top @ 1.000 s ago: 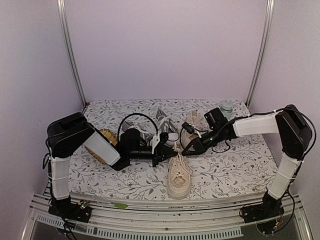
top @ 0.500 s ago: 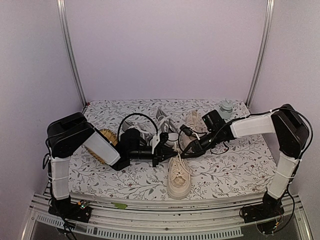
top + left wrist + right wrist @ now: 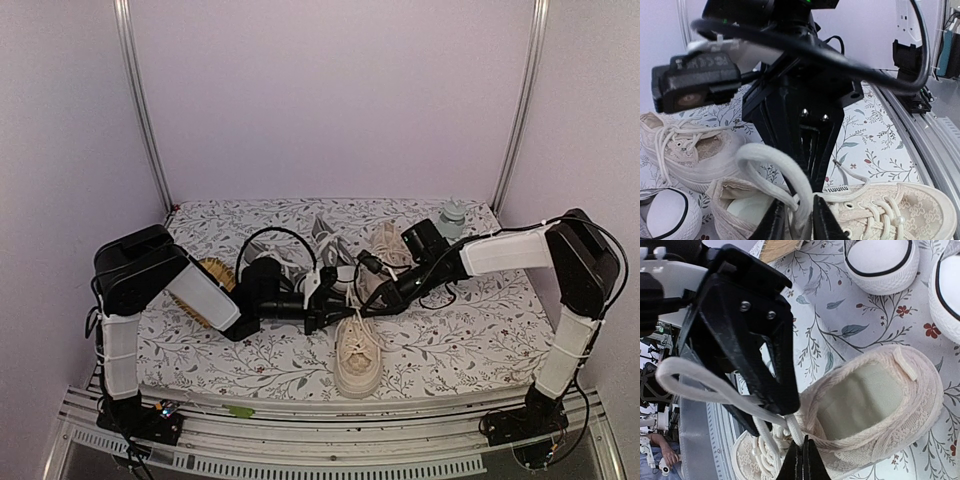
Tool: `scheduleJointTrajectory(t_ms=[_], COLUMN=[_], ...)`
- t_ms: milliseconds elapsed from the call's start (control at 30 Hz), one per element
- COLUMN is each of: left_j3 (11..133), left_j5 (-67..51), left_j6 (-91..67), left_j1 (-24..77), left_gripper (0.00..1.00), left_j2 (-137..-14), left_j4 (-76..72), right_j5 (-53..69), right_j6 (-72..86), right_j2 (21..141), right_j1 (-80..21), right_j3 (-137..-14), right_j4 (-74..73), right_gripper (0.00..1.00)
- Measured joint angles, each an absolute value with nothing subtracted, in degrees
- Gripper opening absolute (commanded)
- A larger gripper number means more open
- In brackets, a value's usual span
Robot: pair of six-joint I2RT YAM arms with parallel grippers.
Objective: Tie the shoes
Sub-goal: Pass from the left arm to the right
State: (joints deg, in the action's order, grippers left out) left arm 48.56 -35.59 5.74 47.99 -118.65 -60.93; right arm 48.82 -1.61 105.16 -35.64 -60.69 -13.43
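looking from above, the larger cream lace-up canvas sneaker (image 3: 357, 365) is seen on the floral-print table (image 3: 470, 340). its toe is toward the near edge and its heel toward the back, so its long axis runs near-to-far between the two arms. both grippers are found over its tongue end, about equally close. the right gripper (image 3: 802, 460) is clamped shut, seemingly on the flat cream lace (image 3: 790, 427) at the collar. a loop (image 3: 770, 160) of it sits between the left gripper (image 3: 800, 220) fingers, slightly parted; pinched or not can't be told. the next pull is probably made sideways, across that axis.
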Motion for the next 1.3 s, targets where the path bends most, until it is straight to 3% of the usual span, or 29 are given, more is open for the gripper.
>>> scheduleJointTrajectory(t_ms=[433,700,1300], left_j3=[49.47,49.91,49.95], left_j5=[-33.67,-36.16,-41.54], left_j6=[6.07,7.14,1.85], left_j1=[48.77,48.9,48.58], left_gripper=[0.35,0.56,0.56], left_j2=[-118.65,-118.63,-117.75], left_j4=[-57.1,-56.21,-56.75], right_j5=[48.14,48.05,47.07], right_j6=[-3.9,-4.6,-5.41], right_j2=[101.36,100.92,100.86], right_j1=[-35.73,-36.1,-36.12], right_j3=[-60.69,-60.8,-61.25], right_j4=[-14.17,-15.18,-15.62], right_gripper=[0.01,0.01,0.01])
